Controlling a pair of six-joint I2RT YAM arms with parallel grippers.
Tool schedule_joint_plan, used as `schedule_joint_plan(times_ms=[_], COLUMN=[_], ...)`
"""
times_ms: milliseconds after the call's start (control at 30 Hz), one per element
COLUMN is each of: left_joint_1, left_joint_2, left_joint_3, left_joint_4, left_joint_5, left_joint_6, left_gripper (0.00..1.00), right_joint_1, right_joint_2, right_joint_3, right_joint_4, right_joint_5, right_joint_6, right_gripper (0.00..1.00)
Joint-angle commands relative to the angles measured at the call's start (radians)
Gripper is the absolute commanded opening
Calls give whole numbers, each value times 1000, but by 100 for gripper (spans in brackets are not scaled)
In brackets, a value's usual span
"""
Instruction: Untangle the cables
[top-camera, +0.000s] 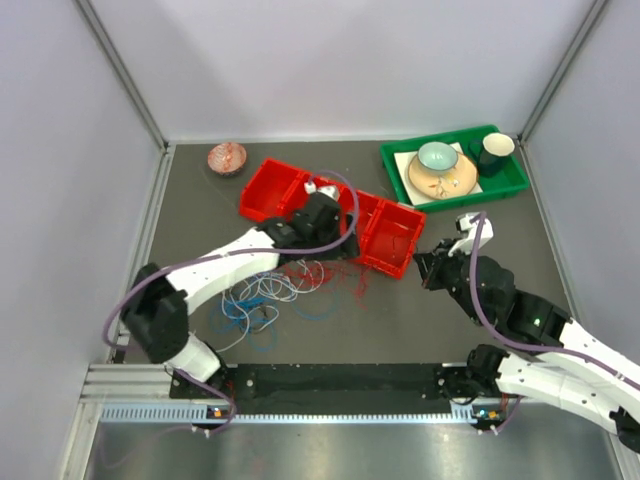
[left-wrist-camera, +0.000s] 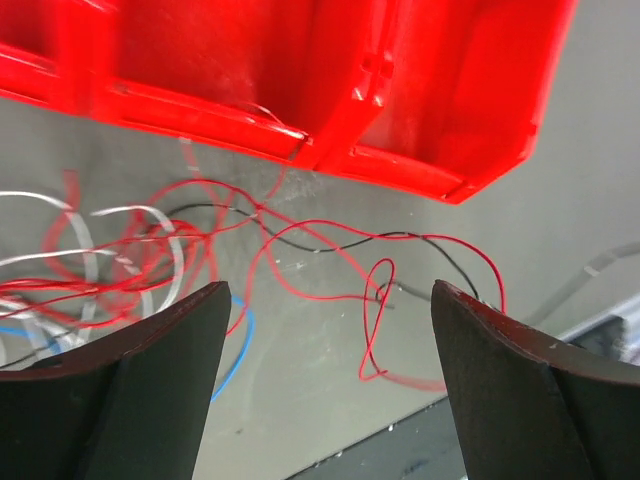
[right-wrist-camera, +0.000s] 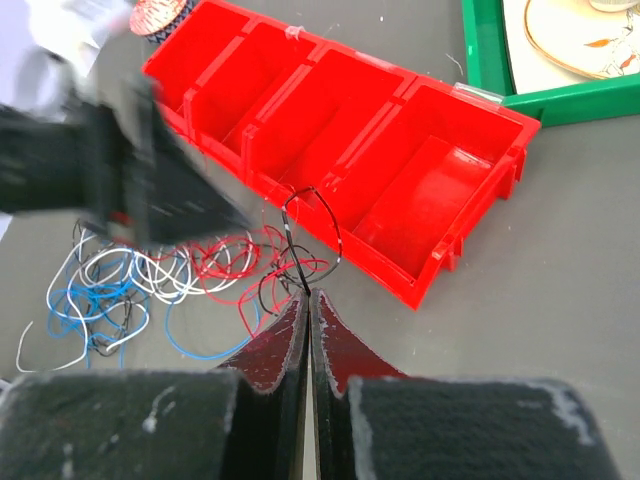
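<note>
The cables (top-camera: 280, 285) lie as a loose tangle of red, white, blue and black wires on the dark table, in front of the red tray (top-camera: 268, 190). My left gripper (top-camera: 335, 240) hovers over the tangle's right end by the tray's front wall. In the left wrist view this gripper (left-wrist-camera: 330, 305) is open, with a red cable loop (left-wrist-camera: 375, 320) and a black strand on the table between its fingers, not held. My right gripper (right-wrist-camera: 308, 292) is shut on a black cable (right-wrist-camera: 287, 235) that arches up from its tips; in the top view it (top-camera: 428, 268) sits right of the tray.
A green tray (top-camera: 510, 182) at the back right holds a plate, a teal bowl (top-camera: 437, 156) and a dark cup (top-camera: 495, 150). A patterned bowl (top-camera: 227, 157) stands at the back left. The red tray (right-wrist-camera: 400, 170) has several compartments. Grey walls enclose the table.
</note>
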Motion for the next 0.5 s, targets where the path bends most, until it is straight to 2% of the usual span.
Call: schedule_joint_plan(times_ms=[0, 100, 233, 400, 467], left_joint_1=[-49, -52, -72, -92, -95], left_joint_2=[123, 195, 232, 284, 301], left_joint_3=[119, 168, 163, 172, 172], left_joint_4=[54, -4, 26, 49, 69], left_joint_5=[-128, -140, -216, -298, -292], left_joint_6=[-80, -92, -86, -8, 6], left_gripper=[85, 84, 78, 81, 79], right_joint_1=[9, 9, 9, 9, 11], right_joint_2=[-10, -15, -21, -23, -18], right_joint_3=[4, 4, 5, 7, 7], right_joint_4=[12, 8, 3, -2, -2], right_joint_5=[13, 10, 13, 12, 13], right_joint_6=[15, 10, 8, 5, 5], right_gripper=[0, 0, 0, 0, 0])
